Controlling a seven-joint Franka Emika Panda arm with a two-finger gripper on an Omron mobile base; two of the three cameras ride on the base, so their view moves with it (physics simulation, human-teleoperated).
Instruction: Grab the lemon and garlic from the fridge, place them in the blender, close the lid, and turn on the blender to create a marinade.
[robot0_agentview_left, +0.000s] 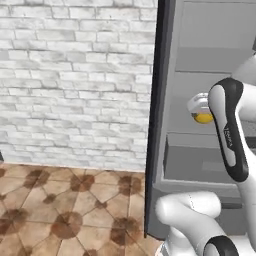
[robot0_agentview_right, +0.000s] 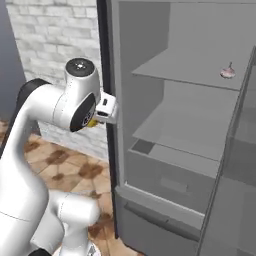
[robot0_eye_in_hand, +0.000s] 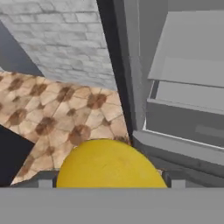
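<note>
My gripper is shut on the lemon, a round yellow fruit that bulges between the fingertips in the hand view. From the left base the lemon peeks out under the hand beside my forearm, in front of the open fridge. From the right base the gripper and the lemon hang just outside the fridge's left wall. A small pinkish garlic bulb rests on the upper shelf. The blender and the lid are out of view.
The fridge has flat shelves and a wide grey drawer. Its open door stands at the right. A white brick wall and a brown tiled floor lie to the left. A dark slab sits low on the floor.
</note>
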